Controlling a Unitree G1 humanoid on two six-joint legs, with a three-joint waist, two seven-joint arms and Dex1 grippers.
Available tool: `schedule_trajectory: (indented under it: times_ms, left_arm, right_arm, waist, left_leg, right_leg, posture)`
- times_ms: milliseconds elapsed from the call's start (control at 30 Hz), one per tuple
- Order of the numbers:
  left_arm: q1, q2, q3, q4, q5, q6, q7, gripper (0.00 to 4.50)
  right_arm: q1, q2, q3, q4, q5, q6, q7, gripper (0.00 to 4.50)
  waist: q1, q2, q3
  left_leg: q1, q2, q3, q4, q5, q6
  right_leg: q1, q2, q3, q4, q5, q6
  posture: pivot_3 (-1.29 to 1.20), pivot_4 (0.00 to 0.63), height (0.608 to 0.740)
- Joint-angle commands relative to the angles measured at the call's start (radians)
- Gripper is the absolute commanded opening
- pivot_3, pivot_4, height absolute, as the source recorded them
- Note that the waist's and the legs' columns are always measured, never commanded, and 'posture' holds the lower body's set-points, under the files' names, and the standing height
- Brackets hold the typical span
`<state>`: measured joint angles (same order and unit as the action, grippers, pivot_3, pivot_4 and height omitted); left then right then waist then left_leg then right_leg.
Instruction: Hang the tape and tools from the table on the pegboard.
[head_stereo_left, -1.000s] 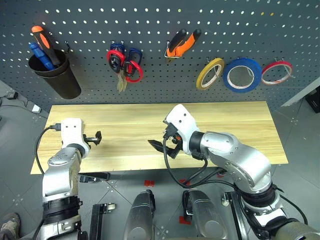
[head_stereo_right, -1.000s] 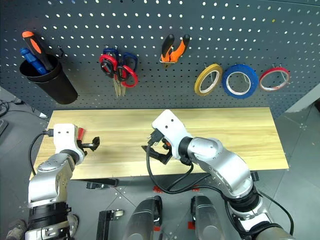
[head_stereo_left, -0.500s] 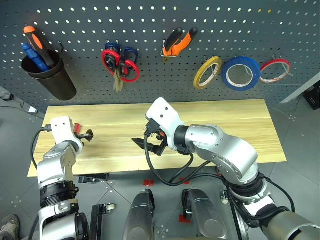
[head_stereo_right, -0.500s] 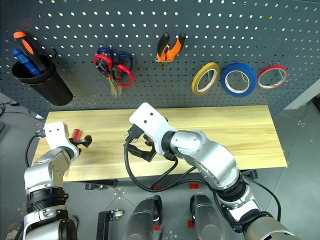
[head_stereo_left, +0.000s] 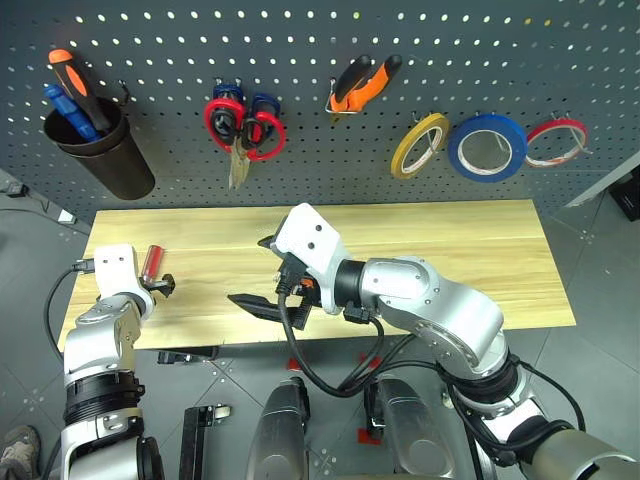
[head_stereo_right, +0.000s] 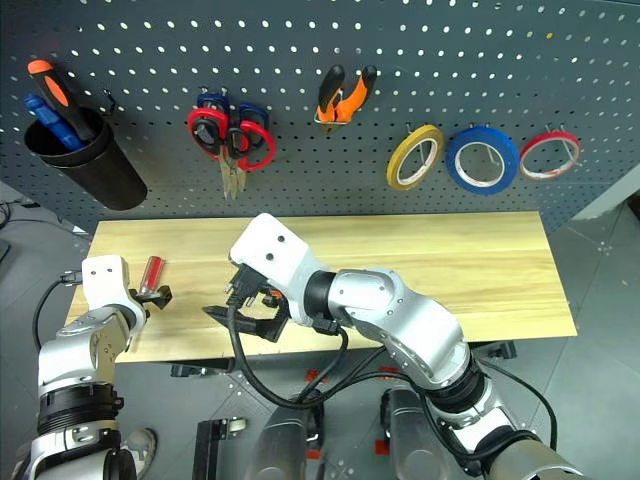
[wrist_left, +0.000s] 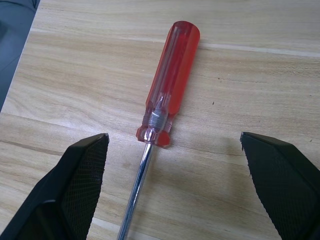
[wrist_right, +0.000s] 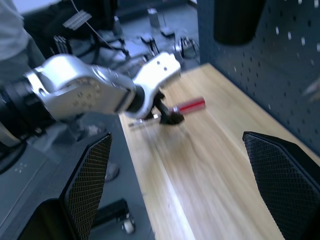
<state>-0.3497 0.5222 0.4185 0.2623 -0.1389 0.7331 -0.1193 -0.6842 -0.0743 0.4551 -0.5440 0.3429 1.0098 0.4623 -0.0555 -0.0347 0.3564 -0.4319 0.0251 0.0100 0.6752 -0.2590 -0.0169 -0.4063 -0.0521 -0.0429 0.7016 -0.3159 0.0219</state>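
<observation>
While the left tool (wrist_left: 172, 190) stands spread astride the screwdriver (wrist_left: 172, 85) on the desk (wrist_left: 260, 60): lower, centre on red handle, pinch; right tool (head_stereo_right: 245, 322) spread, empty.

Clear red screwdriver (wrist_left: 170, 85) on pale yellow table (wrist_left: 260, 75)

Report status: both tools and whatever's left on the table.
Left tool open, straddling the red-handled screwdriver, not gripping. Right tool open, empty, above table. Screwdriver lying flat on the table near its left end. Nothing blocking it.
</observation>
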Motion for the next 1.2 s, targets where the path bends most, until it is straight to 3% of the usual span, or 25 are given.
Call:
schedule_trajectory:
  times_ms: [33,533,1200]
  left_arm:
    - [-0.011,0.019,-0.003,0.005,0.010,-0.010,0.014,4.44]
    - [-0.180,0.039,-0.033,0.300,0.022,-0.171,0.024,4.44]
    - [-0.149,0.011,0.024,0.378,-0.018,-0.215,0.122,4.44]
  right_arm:
    - [-0.004,-0.001,0.006,-0.009,0.013,-0.062,0.029,4.50]
    - [-0.078,0.052,0.021,0.037,-0.010,-0.027,-0.030,4.50]
    - [-0.136,0.012,0.040,0.030,-0.030,0.001,-0.051,4.50]
  waist:
    - [0.000,0.000,0.000]
    - [-0.001,-0.001,0.023]
    - [-0.001,0.000,0.028]
  left_leg:
    - [0.000,0.000,0.000,0.000,0.000,0.000]
    - [-0.001,0.000,0.000,-0.003,0.001,-0.001]
    - [-0.001,0.000,0.001,-0.010,0.002,-0.004]
  right_leg:
    - [0.000,0.000,0.000,0.000,0.000,0.000]
    - [0.000,0.000,-0.001,-0.004,0.000,0.000]
    - [-0.001,-0.001,-0.002,-0.009,0.000,0.000]
  posture:
    - [-0.06,0.414,0.740]
    - [-0.07,0.442,0.740]
    - [-0.09,0.445,0.740]
